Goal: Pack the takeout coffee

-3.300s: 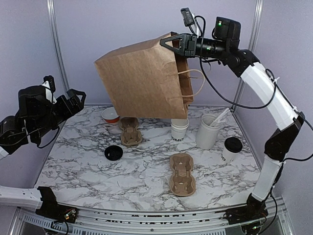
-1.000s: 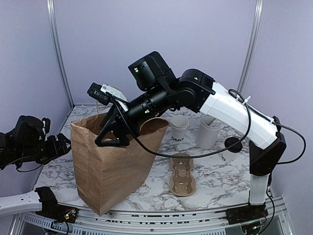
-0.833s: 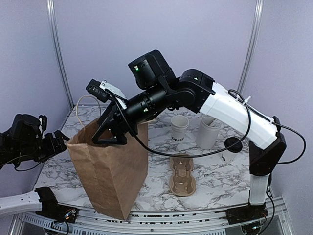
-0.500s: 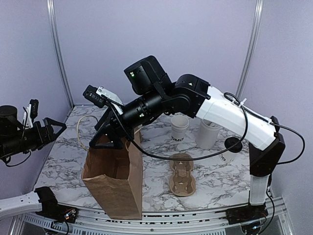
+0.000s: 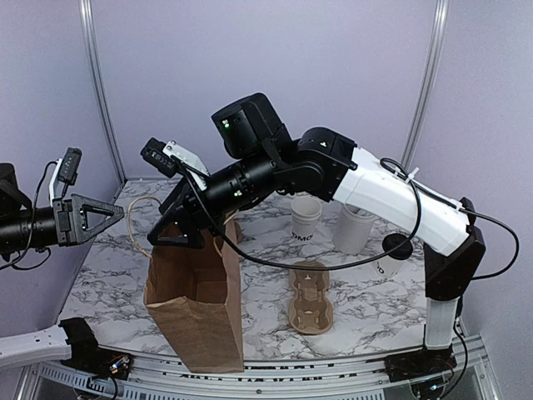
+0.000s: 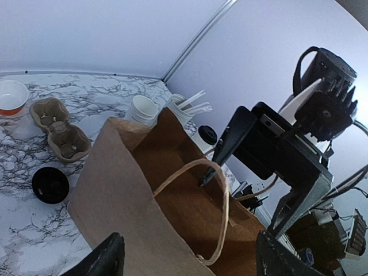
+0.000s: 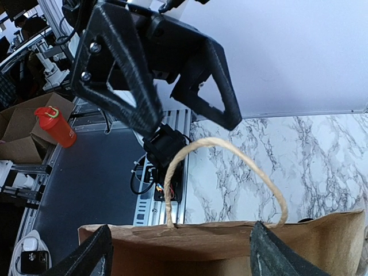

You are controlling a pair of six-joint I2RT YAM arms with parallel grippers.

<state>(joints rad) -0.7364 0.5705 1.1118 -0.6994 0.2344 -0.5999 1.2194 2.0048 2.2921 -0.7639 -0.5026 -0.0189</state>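
Note:
The takeout coffee (image 5: 395, 252), a white cup under a black lid, stands at the table's right side, far from both grippers. A brown paper bag (image 5: 196, 308) stands upright near the front left, mouth up. My right gripper (image 5: 173, 239) reaches down at the bag's mouth with its jaws wide open. In the left wrist view one of its fingertips (image 6: 204, 179) is inside the bag (image 6: 115, 195). My left gripper (image 5: 117, 213) hangs open just left of the bag's twine handle (image 5: 137, 225), apart from it. The handle (image 7: 230, 146) rises from the bag's rim (image 7: 230, 230).
A lidless white cup (image 5: 306, 221) and a frosted tumbler with sticks (image 5: 353, 225) stand at the back right. One cardboard cup carrier (image 5: 310, 297) lies right of the bag. Behind the bag are another carrier (image 6: 60, 129), a loose black lid (image 6: 50, 185) and a red-and-white bowl (image 6: 11, 96).
The bag, in the air earlier, now stands on the table and has turned its narrow side to the front. My left gripper has swung toward the bag's handle.

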